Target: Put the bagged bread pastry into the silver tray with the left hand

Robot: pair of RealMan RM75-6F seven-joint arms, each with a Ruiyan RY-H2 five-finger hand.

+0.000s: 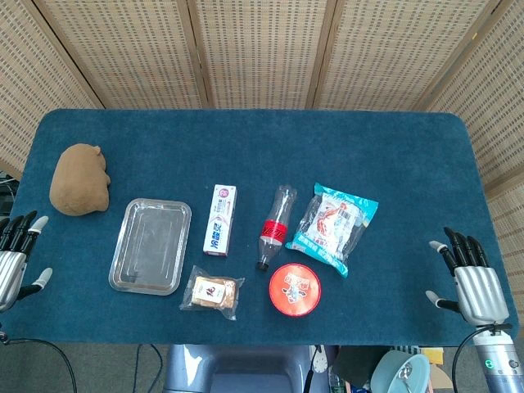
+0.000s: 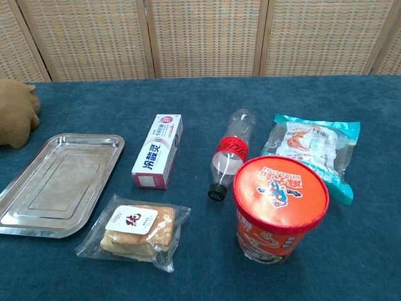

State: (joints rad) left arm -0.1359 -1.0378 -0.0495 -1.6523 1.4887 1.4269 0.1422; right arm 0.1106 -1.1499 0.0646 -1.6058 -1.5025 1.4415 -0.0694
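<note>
Resting at the table edge, left hand (image 1: 18,254) fingers spread, holding nothing; right hand (image 1: 472,278) likewise

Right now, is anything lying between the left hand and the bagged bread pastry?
Yes. In the head view the silver tray sits between the left hand and the bagged bread pastry, its near right corner close to the bag. The rest is bare table.

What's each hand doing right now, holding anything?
Left hand: open, fingers apart, holding nothing, at the table's left edge.
Right hand: open, fingers apart, holding nothing, at the table's right edge.
</note>
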